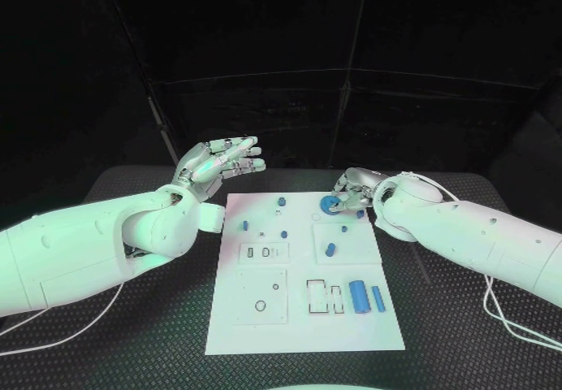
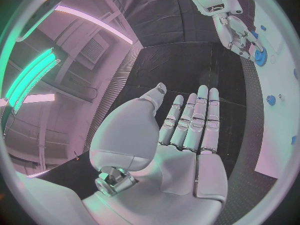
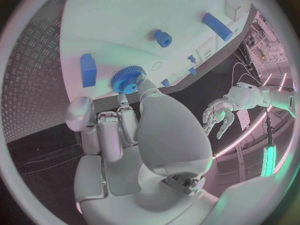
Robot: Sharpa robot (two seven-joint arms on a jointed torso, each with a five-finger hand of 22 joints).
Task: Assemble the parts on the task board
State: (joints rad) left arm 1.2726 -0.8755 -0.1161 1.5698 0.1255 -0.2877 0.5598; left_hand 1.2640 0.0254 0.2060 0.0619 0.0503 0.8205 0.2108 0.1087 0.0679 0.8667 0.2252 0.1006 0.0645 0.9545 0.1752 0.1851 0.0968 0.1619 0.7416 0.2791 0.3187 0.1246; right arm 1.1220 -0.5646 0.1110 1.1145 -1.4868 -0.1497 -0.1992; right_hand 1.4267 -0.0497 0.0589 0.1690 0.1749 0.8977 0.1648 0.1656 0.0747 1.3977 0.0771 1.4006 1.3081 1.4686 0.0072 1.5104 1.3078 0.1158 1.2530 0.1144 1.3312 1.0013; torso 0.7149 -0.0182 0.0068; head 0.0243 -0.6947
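Nearest the camera in the head view, the lower part of the task board [image 1: 252, 333] lies bare and white on the black counter [image 1: 469, 325]. Just above that, at lower right of the board, two blue parts lie side by side: a wider block [image 1: 358, 296] and a slim bar [image 1: 377, 298], near each other but apart, beside a pair of dark-outlined rectangular slots [image 1: 317, 296].

Mid-board: a small blue oblong part [image 1: 331, 248] rests right of centre. A small blue peg [image 1: 247, 225] stands left of centre, and another blue peg [image 1: 281, 200] stands close to the board's far edge.

Far right corner of the board: the right hand [image 1: 355, 195] grips a blue toothed gear [image 1: 333, 203], fingers curled on it from the right. The right wrist view shows the gear [image 3: 128, 79] pinched at the fingertips, just over the white board surface; whether it touches the board cannot be told. In that view a blue block [image 3: 88, 70] lies just beside the gear and a blue spool-shaped part [image 3: 162, 38] lies farther off on the board.

Far left, off the board's upper left corner: the left hand [image 1: 220, 164] hangs raised over the counter, holding nothing, palm flat. The left wrist view shows its fingers [image 2: 199, 117] straight and close together, thumb set apart.
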